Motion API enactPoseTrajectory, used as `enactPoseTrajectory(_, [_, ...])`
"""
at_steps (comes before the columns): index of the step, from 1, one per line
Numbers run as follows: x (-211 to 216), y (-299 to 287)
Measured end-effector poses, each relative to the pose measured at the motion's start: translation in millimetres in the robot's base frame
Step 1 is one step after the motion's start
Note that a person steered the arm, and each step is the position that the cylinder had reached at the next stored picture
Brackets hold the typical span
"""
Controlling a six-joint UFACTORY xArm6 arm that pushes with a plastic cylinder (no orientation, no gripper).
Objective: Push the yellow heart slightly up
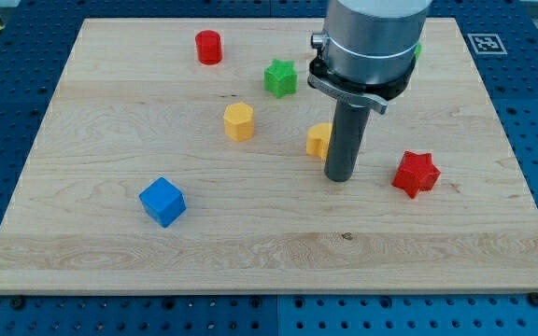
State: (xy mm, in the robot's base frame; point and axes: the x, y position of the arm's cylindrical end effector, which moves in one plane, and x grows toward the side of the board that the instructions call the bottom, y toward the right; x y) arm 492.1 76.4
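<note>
The yellow heart (pixel 318 140) lies near the middle of the wooden board, its right side hidden behind my rod. My tip (pixel 340 176) rests on the board just below and to the right of the heart, touching or almost touching it. The arm's grey body hangs over the board's top right.
A yellow hexagon block (pixel 239 121) lies left of the heart. A green star (pixel 280 78) and a red cylinder (pixel 209 47) lie toward the view's top. A red star (pixel 416 174) lies right of my tip. A blue cube (pixel 162 202) lies at lower left. A green bit (pixel 417 51) peeks out behind the arm.
</note>
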Motion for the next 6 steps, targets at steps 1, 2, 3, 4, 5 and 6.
enactPoseTrajectory(1, [0.0, -10.1])
enactPoseTrajectory(2, [-0.3, -33.5])
enactPoseTrajectory(3, [-0.7, -34.0])
enactPoseTrajectory(4, [-3.1, -29.0])
enactPoseTrajectory(5, [-32.0, -21.5])
enactPoseTrajectory(6, [-42.1, -20.1])
